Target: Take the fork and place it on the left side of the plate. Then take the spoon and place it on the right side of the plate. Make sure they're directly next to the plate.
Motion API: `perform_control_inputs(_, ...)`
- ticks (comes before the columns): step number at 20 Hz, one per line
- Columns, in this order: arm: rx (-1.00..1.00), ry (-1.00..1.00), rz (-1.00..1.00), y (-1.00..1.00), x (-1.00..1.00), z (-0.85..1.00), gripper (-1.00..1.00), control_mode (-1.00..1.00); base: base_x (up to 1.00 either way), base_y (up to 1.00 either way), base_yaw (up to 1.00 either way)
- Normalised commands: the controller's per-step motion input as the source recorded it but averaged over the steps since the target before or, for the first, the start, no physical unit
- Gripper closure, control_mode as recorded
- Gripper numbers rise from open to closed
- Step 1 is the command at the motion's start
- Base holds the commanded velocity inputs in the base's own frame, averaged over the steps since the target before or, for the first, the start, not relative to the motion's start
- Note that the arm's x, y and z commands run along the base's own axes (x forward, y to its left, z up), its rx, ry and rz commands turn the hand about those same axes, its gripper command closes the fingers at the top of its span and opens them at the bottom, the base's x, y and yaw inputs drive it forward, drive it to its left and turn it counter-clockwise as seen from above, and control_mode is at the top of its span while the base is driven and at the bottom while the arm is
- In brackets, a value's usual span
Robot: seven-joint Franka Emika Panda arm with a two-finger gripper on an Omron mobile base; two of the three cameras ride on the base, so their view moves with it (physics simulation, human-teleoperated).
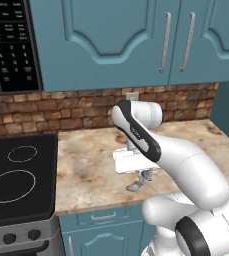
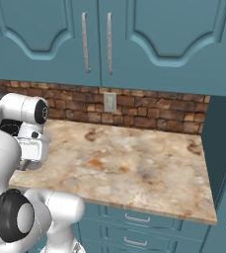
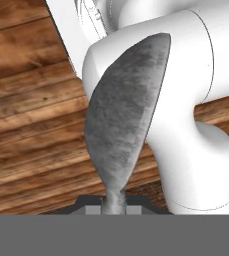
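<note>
Teal cabinets and a brick backsplash back the marble tabletop (image 1: 86,165). Pincer (image 1: 145,176) hangs low near the front edge, clamped shut on the spoon (image 3: 121,135), whose grey oval bowl rises straight out from between the tips in the hand view; its slim neck sits in the jaws. One spoon counted. Judging: spoon is light, stiff, slick metal, so a grip at the neck or mid-handle looks safest against twisting. Two cooktop rings (image 1: 11,185) lie far left of the pincer.
</note>
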Motion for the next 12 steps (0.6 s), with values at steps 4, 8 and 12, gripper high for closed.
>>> perform_control_inputs(4,0.00,0.00,0.00,0.00,0.00,0.00,1.00,1.00,-0.86,0.12,0.08)
perform_control_inputs(8,0.00,0.00,0.00,0.00,0.00,0.00,1.00,1.00,-1.00,0.16,0.13)
perform_control_inputs(12,0.00,0.00,0.00,0.00,0.00,0.00,1.00,1.00,-0.75,0.07,0.40)
